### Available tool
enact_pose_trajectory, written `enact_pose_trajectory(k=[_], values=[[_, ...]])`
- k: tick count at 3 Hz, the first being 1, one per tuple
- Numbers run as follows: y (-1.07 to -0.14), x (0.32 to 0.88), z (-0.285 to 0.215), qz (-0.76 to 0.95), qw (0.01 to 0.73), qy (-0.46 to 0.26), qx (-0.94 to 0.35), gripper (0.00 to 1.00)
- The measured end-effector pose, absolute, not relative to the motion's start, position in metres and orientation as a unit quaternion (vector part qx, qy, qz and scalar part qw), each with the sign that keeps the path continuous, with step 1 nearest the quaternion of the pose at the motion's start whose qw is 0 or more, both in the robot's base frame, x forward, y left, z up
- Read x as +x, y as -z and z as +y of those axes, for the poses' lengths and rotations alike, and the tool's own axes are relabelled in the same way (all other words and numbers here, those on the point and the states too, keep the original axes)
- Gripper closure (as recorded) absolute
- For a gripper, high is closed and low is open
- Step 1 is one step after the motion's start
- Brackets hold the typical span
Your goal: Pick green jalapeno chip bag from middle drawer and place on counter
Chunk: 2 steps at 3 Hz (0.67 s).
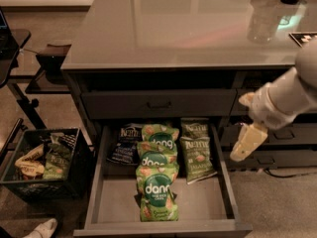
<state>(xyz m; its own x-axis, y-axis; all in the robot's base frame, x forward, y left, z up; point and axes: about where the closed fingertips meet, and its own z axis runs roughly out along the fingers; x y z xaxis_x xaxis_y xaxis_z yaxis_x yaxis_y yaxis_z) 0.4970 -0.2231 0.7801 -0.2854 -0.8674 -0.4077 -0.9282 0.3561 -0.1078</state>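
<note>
The middle drawer is pulled open below the counter. The green jalapeno chip bag lies flat on the right side of the drawer, olive green with a white Kettle logo. A second olive Kettle bag lies just behind it. My gripper is cream-coloured and points down and left. It hangs in the air just outside the drawer's right wall, level with the jalapeno bag and apart from it. It holds nothing that I can see.
Three bright green dang bags lie in a column down the drawer's middle, with a dark blue Kettle bag to their left. A shut drawer front is above. Narrower drawers are at right. A black crate of snacks stands on the floor at left.
</note>
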Motion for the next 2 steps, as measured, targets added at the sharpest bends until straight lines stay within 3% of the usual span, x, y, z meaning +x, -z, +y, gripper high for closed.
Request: enact_pose_trajectory(k=[2], values=[[-0.689,0.509,-0.232,0.808,0.304,-0.09,-0.496,0.0]])
